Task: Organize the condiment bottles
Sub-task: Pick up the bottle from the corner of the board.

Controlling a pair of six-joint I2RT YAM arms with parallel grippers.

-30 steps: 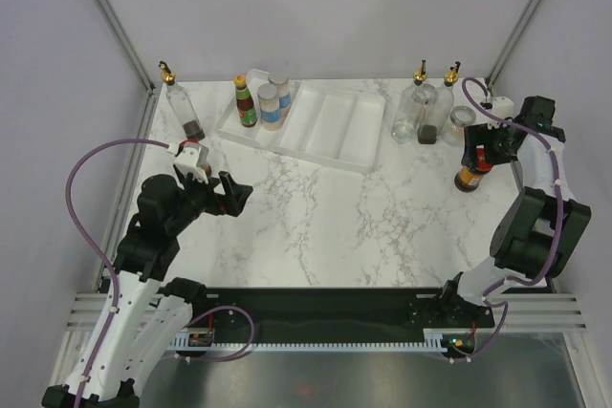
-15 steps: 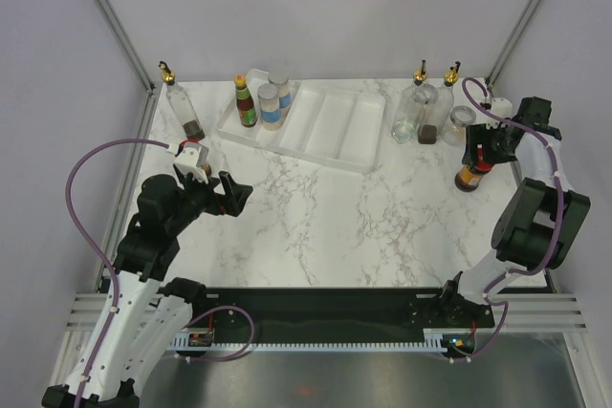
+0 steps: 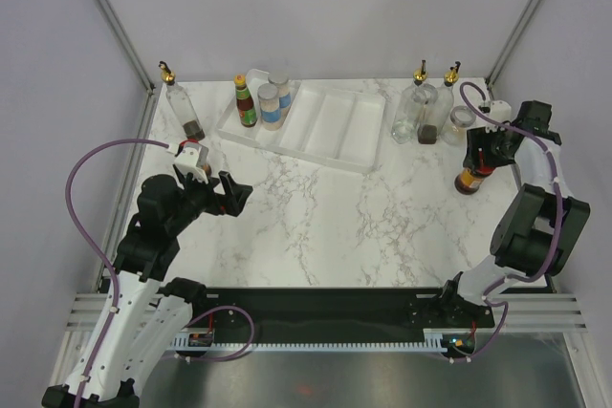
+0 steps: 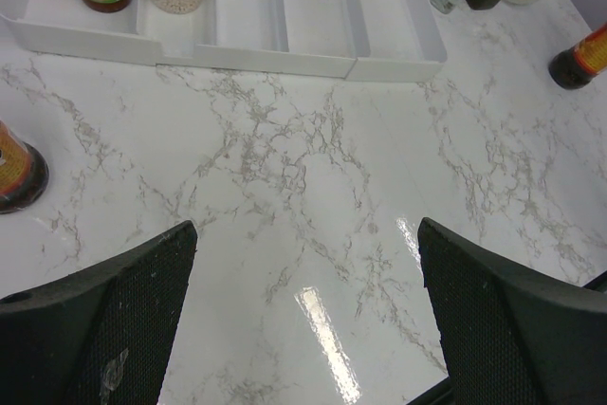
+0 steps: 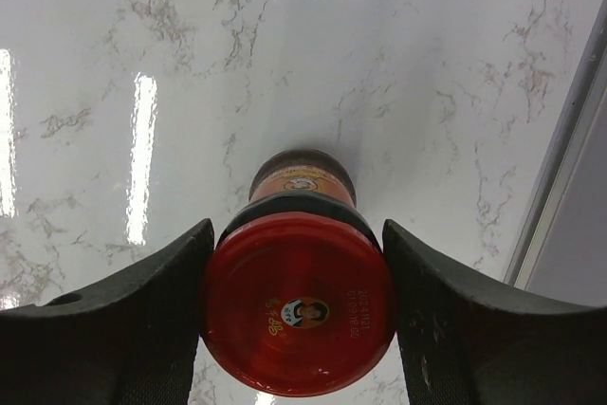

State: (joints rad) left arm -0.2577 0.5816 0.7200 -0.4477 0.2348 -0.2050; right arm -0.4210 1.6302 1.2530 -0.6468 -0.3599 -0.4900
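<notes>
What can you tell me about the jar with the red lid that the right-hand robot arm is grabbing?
The red-lidded jar is small and round. Its shiny red lid has a tiny picture and some printing on top. Below the lid it looks like dark glass with an orange-and-yellow label. It stands upright and seems to rest near the right edge of the marble table. The right gripper squeezes the lid from both sides.

The worktop (image 3: pixel 316 217) is white marble veined in grey. The tray (image 3: pixel 335 131) is plain white. The jar (image 5: pixel 299 315) has a glossy red lid bearing a small printed portrait. The sauce bottle (image 3: pixel 247 107) wears an orange cap and a green label. The cruet (image 3: pixel 180 107) is clear with a gold spout.
</notes>
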